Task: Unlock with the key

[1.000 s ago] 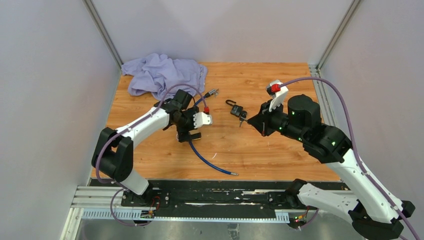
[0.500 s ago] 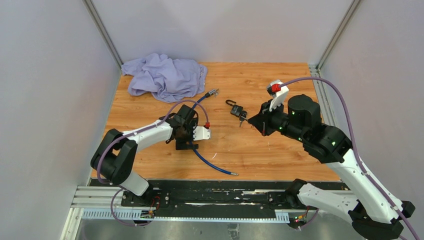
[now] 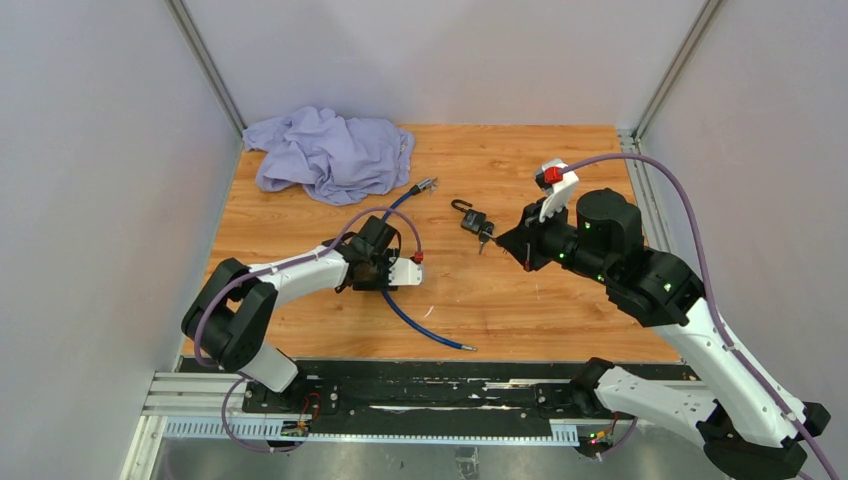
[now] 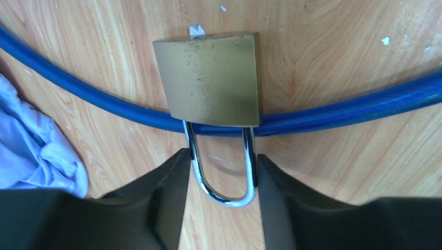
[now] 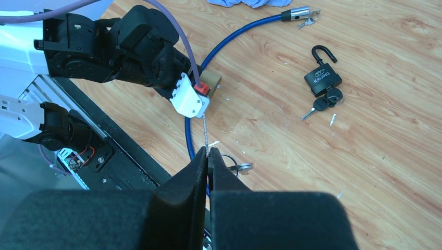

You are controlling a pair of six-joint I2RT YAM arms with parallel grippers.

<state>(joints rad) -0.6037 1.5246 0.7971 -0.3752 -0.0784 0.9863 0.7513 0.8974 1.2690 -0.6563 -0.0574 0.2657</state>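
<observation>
Robot's left hand (image 4: 221, 156) closes on brass padlock (image 4: 211, 78), right hand (image 5: 208, 156) holds key (image 5: 206, 133)
Its fingers (image 4: 156, 198) close in on both sides of the shackle (image 4: 224, 197); the padlock lies across a blue cable (image 4: 339, 112) on the worktop (image 4: 339, 41). The right hand, well apart, is clamped on a thin key.

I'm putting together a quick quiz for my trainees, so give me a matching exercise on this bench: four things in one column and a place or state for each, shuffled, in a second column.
Things:
1 brass padlock
2 black padlock
3 purple cloth
4 right claw

Place or state:
A far left corner of the table
B shut on a key
C shackle swung open
D lying across the blue cable

Pairs: 1-D, 2-C, 3-A, 4-B.
</observation>
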